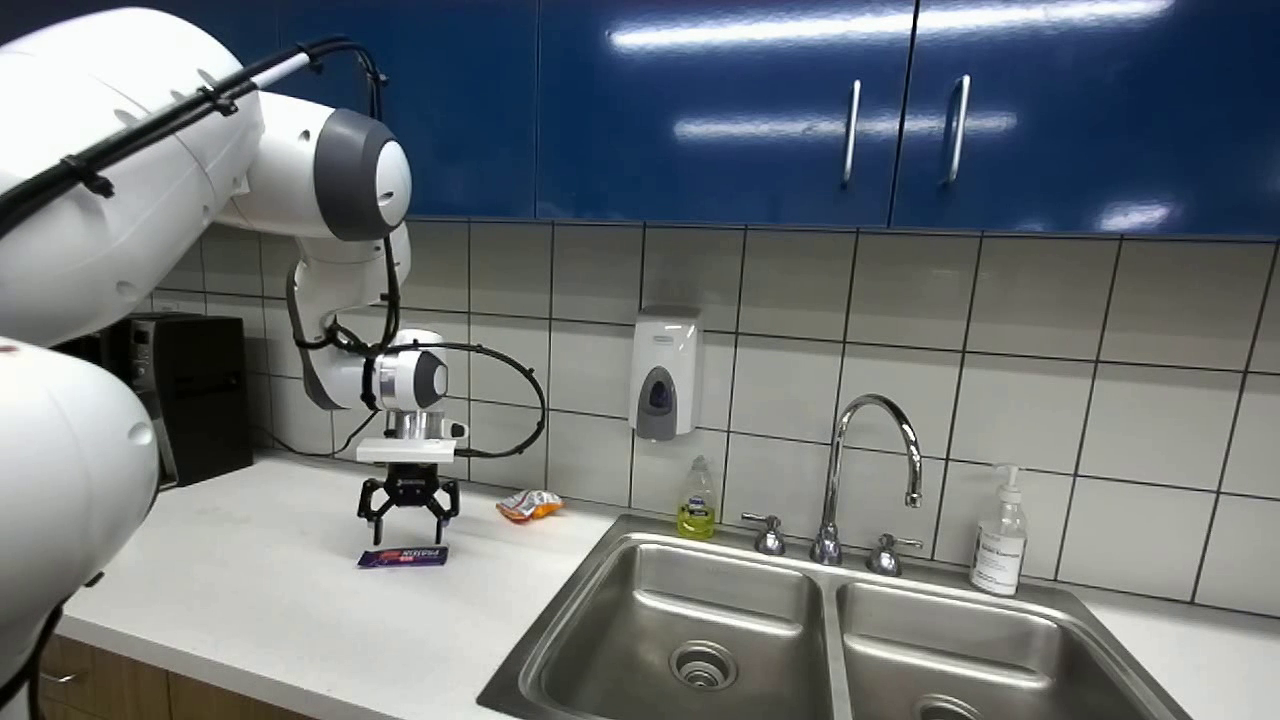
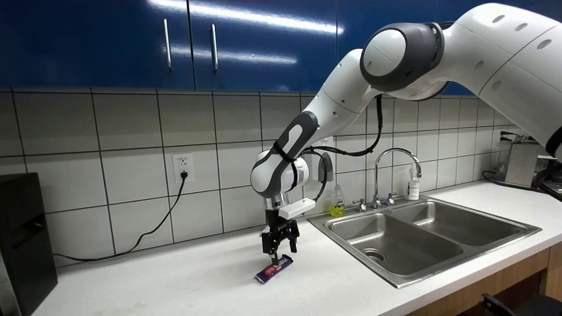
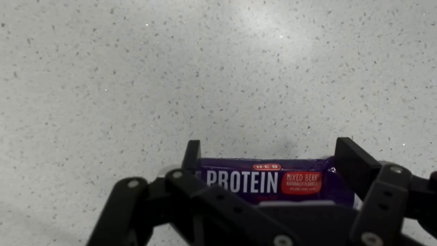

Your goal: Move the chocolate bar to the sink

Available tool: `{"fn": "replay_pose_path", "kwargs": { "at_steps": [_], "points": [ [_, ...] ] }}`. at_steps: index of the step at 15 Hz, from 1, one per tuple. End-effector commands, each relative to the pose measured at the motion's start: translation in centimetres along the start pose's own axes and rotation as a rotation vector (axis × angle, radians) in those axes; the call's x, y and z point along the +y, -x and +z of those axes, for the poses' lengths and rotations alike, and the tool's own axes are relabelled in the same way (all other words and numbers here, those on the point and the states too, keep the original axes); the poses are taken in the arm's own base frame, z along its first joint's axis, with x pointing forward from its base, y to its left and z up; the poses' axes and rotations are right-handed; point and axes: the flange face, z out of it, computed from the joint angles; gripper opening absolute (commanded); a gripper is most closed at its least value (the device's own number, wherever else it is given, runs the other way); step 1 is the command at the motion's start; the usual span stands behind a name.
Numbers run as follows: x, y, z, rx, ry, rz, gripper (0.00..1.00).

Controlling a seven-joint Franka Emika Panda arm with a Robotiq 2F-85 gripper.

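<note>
The purple protein bar (image 1: 403, 558) lies label up on the counter (image 1: 300, 620), outside the two-basin steel sink (image 1: 835, 630).

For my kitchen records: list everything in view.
tiled wall: 1, white, background
speckled countertop: 1, white, along wall
glossy cabinets: several, blue, overhead
wooden cabinets: several, brown, under countertop
flat wrapped protein bar: 1, purple, countertop
twin-basin steel sink: 1, silver, in countertop
curved faucet: 1, chrome, sink rim
tap handles: 2, chrome, flanking faucet
crumpled packet: 1, orange-white, near wall
slim bottle: 1, clear and yellow, sink rim
pump bottle: 1, clear, sink rim
plastic dispenser: 1, white, wall
boxy appliance: 1, black, countertop
power outlet: at least 1, white, wall
metallic box: 1, silver, beyond sink
robot arm: 1, white, over countertop
two-finger gripper: 1, black, open over protein bar
</note>
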Motion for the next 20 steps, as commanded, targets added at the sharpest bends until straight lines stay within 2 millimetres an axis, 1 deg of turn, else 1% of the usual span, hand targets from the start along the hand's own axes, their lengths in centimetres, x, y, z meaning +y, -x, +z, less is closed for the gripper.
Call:
{"fn": "replay_pose_path", "kwargs": {
  "at_steps": [1, 7, 13, 20],
  "points": [
    [0.1, -0.1, -0.3, 0.010, -0.007, 0.052, 1.00],
    [0.1, -0.3, -0.7, 0.051, -0.035, 0.223, 1.00],
    [-0.1, -0.7, -1.5, 0.106, -0.094, 0.493, 1.00],
    [0.0, -0.6, -1.7, 0.132, -0.094, 0.784, 1.00]
  ]
}}
